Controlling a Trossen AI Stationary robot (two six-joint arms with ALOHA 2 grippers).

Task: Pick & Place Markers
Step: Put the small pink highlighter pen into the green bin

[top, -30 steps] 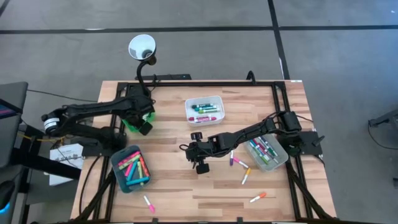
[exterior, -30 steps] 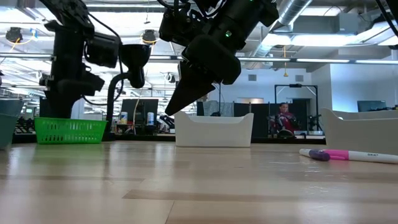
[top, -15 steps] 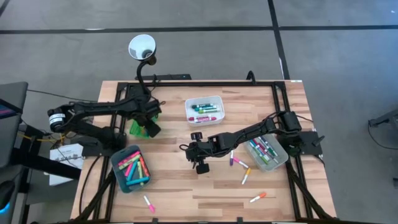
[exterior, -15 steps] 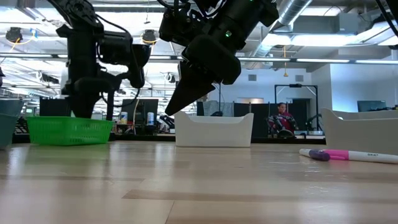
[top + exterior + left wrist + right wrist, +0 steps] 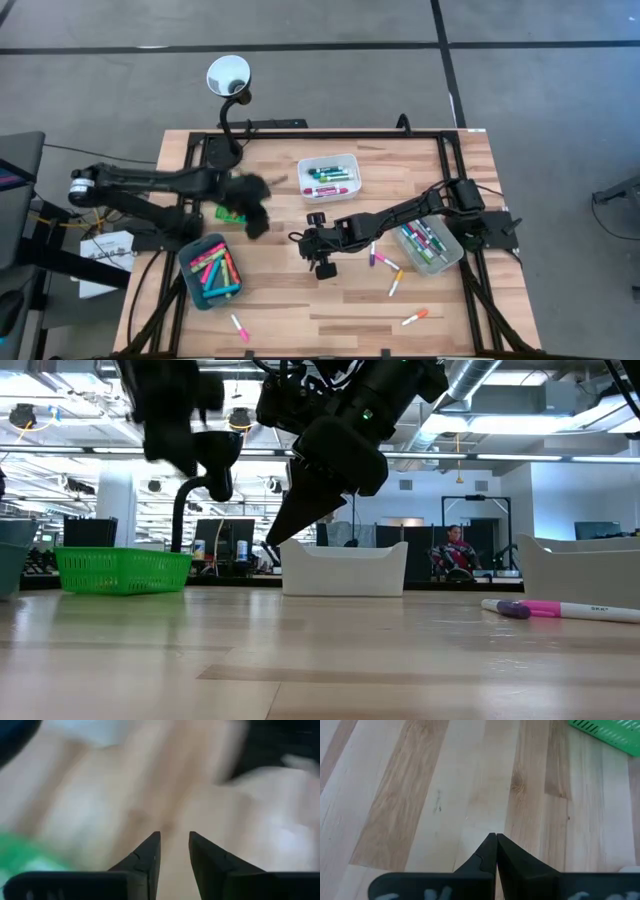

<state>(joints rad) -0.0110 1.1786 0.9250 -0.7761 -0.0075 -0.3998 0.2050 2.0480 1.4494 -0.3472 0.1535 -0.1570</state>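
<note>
Wooden table (image 5: 300, 300), scattered markers (image 5: 391, 285), left pincer (image 5: 174, 851) spread, right pincer (image 5: 496, 851) pressed together.

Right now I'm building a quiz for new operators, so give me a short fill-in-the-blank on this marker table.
1. The right gripper hangs over bare wood with its fingers ____.
2. The white tray holds markers; the ____ basket stands at the table's left.
3. The left gripper has a ____ between its fingers.

Missing words: shut; green; gap
</note>
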